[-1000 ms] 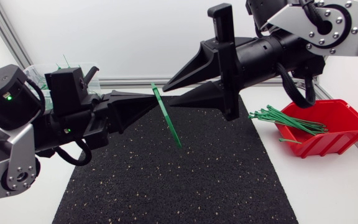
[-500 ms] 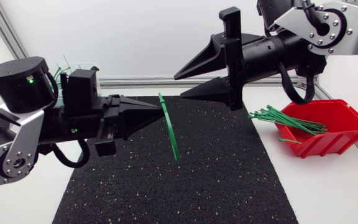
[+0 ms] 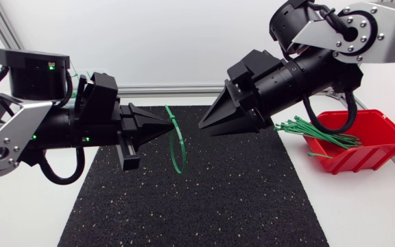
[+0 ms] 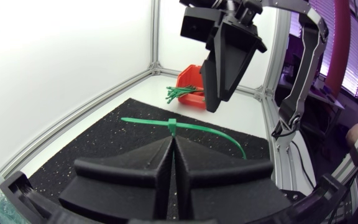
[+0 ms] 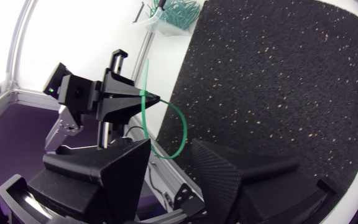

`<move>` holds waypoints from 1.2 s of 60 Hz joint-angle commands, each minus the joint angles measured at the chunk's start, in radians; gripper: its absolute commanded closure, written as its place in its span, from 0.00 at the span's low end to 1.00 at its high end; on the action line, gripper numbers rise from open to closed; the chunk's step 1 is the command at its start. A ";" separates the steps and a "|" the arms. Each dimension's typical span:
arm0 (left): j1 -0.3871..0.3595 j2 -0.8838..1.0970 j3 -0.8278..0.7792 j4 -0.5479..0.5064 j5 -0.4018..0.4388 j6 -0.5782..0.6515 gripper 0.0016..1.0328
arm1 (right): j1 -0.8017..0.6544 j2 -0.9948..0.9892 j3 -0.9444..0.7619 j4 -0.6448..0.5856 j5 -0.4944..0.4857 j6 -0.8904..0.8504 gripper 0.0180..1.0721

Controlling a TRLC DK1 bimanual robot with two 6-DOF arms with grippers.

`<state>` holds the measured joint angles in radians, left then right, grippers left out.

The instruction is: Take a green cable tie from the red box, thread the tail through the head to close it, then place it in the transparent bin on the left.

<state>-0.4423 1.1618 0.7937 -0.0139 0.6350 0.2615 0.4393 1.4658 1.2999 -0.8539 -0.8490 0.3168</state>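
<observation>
My left gripper [image 3: 169, 128] is shut on a green cable tie [image 3: 177, 151] above the black mat. The tie is bent into a small loop that hangs below the fingertips, with a straight tail standing out past its head. In the left wrist view the tie [image 4: 173, 125] lies across the tips of my left gripper [image 4: 173, 139]. My right gripper [image 3: 206, 124] hovers just right of the loop, open and empty, pointing at it. Its own view shows my right gripper [image 5: 170, 151] with the tie [image 5: 180, 124] and my left gripper [image 5: 156, 99] ahead. The red box [image 3: 372, 137] holds several green ties [image 3: 314, 130].
The black mat [image 3: 204, 206] covers the middle of the table under both grippers. The transparent bin [image 5: 177, 16], with green ties in it, stands at the far left, behind my left arm. The red box [image 4: 187, 77] sits near the right rail.
My right gripper opened wider, drew back to the right away from the tie, and turned. My left gripper rolled and moved down, and the tie now shows as a loop.
</observation>
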 commanded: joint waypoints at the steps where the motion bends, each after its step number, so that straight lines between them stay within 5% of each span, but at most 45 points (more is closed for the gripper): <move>1: -0.013 -0.004 0.052 -0.058 -0.055 0.064 0.97 | 0.019 -0.047 0.001 -0.016 0.082 -0.067 0.50; 6: -0.010 -0.007 0.079 -0.121 -0.144 0.088 0.97 | 0.041 -0.098 -0.014 -0.013 0.211 -0.093 0.49; 23: 0.168 -0.010 0.190 -0.259 -0.301 0.104 0.97 | 0.070 -0.234 -0.126 0.024 0.749 -0.159 0.08; 33: 0.298 -0.014 0.236 -0.297 -0.359 0.131 0.97 | 0.056 -0.323 -0.198 0.082 0.927 -0.202 0.05; 53: 0.577 0.136 0.414 -0.195 -0.402 0.130 0.97 | 0.022 -0.469 -0.275 0.124 1.068 -0.259 0.05; 72: 0.652 0.403 0.662 -0.139 -0.469 0.084 0.97 | 0.019 -0.552 -0.330 0.125 1.104 -0.282 0.05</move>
<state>0.1982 1.4982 1.3949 -0.1764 0.1917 0.3626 0.4671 0.9306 1.0019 -0.7311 0.2409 0.0544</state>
